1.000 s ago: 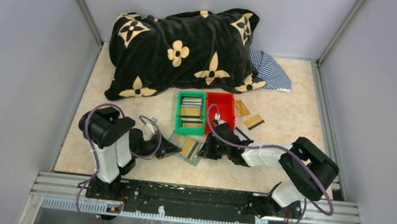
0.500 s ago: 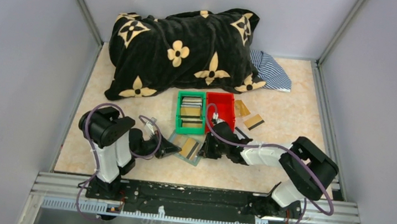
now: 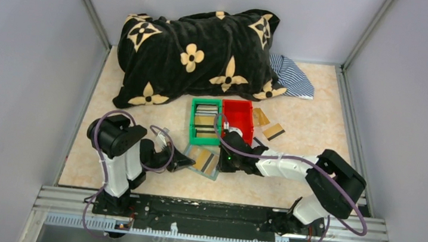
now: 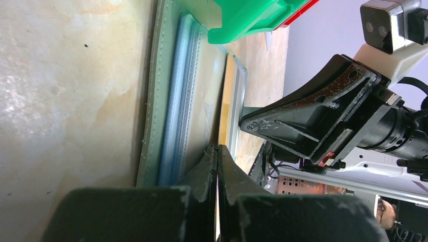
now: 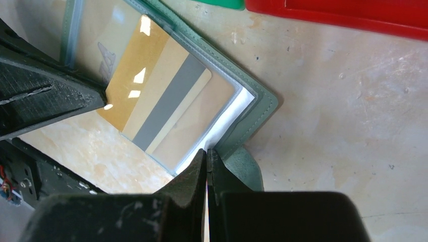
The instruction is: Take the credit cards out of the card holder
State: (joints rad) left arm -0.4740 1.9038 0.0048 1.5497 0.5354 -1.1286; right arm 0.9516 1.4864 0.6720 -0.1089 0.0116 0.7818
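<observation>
Near the front edge of the table (image 3: pixel 314 116), the open grey-green card holder (image 3: pixel 201 160) lies flat at 6 o'clock from the green bin (image 3: pixel 191 122), with the 2 arms closing on it from either side. The change over the last second is small. The right gripper (image 3: pixel 221 161) has turned slightly at the holder's right edge, barely shifting. The left gripper (image 3: pixel 186 164) has stayed at the holder's 9 o'clock edge. Both grippers are closed to a hairline slit. In the left wrist view the fingertips (image 4: pixel 217 157) rest on the holder's clear sleeve. In the right wrist view the fingertips (image 5: pixel 207 157) sit at the holder's corner, where the pocket meets the cover. The pictures do not show whether either gripper nips any material. At least 2 cards, 1 with a grey stripe, are still tucked in the pocket, but the striped one is already partly drawn out. The right arm's move reads as lining up to hold or open that pocket. Other cards lie in the green bin and loose on the table (image 3: pixel 273 131) at 3 o'clock from the red bin (image 3: pixel 251 125).
</observation>
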